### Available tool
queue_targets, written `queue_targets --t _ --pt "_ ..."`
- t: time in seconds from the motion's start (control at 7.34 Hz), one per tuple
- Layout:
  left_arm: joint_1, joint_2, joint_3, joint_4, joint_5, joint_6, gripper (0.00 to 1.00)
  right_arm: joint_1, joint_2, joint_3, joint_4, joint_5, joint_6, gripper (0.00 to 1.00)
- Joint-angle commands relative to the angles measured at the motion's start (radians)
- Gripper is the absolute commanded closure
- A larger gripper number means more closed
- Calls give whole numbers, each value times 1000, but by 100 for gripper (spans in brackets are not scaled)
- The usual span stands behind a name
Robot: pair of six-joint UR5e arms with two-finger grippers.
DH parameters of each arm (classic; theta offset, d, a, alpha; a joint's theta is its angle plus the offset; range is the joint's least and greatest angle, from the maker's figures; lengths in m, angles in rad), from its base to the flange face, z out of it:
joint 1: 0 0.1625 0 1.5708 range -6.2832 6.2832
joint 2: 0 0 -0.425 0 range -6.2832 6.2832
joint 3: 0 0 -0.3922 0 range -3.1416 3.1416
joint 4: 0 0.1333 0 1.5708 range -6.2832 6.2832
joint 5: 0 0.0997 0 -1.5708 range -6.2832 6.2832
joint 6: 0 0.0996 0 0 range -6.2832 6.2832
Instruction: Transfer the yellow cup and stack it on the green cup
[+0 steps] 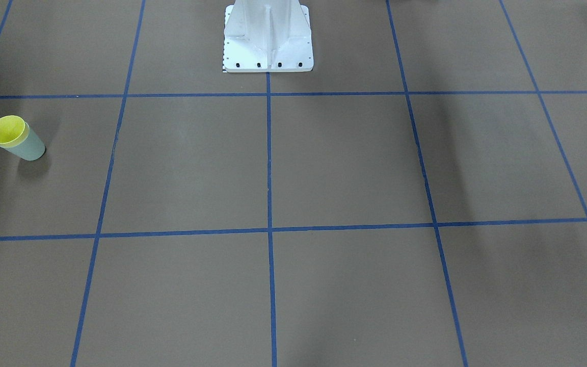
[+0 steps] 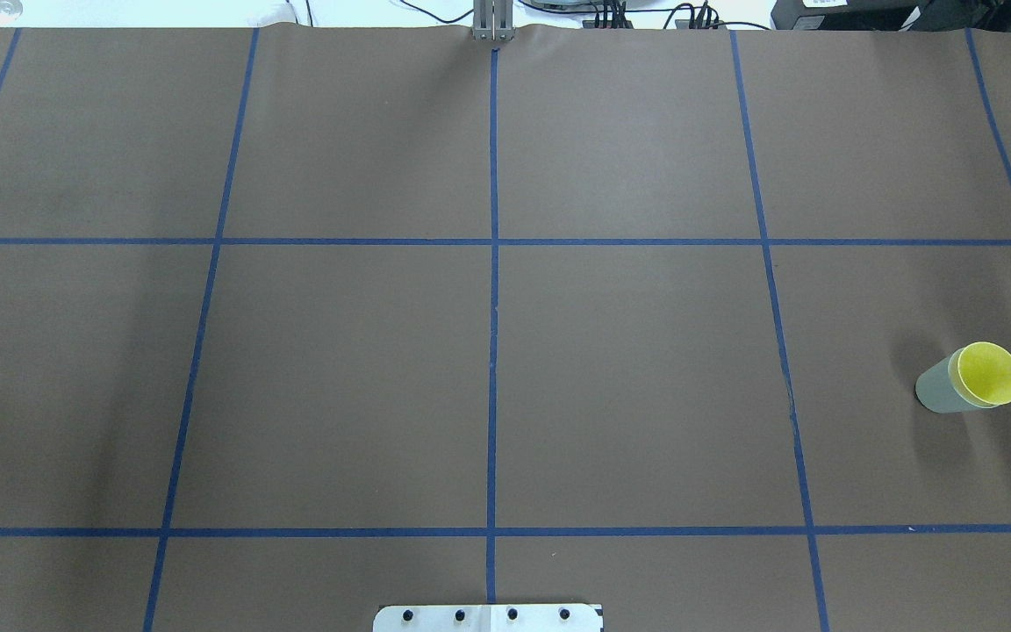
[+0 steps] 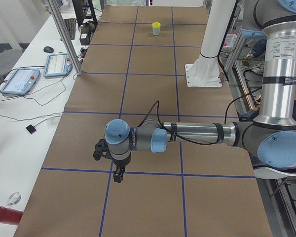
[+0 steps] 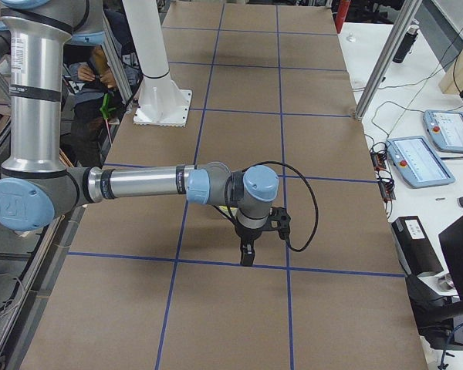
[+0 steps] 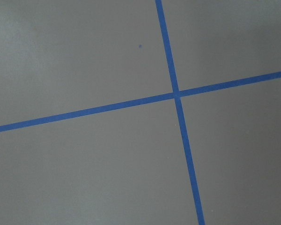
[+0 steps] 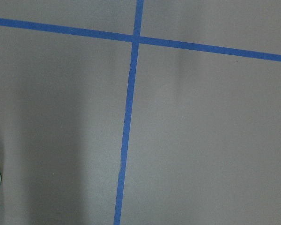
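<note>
Plainly, two cups are on the table and they are already nested: one bright yellow tapered plastic cup sits inside one pale green tapered plastic cup, so only the yellow rim and inner wall show above the green wall. The pair stands upright on the brown paper-covered table, far over at the robot's right end, in the middle row of squares marked by the blue tape lines. Nothing touches it. One white pedestal base is bolted at the robot's edge of the table. Two arms show, in the side views only. The left gripper hangs pointing down over the left end of the table, well apart from the cups. The right gripper points down over the right end. Neither appears to carry anything, but whether either one's fingers are apart or together I cannot tell.
</note>
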Motion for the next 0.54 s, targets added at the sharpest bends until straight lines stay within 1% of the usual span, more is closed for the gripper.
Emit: queue_targets --t 0.0,0.41 --pt "0 0 0 0 1 -1 0 1 -2 -1 0 0 0 0" --pt "5 6 6 0 7 -2 0 -1 -9 0 0 2 -2 0"
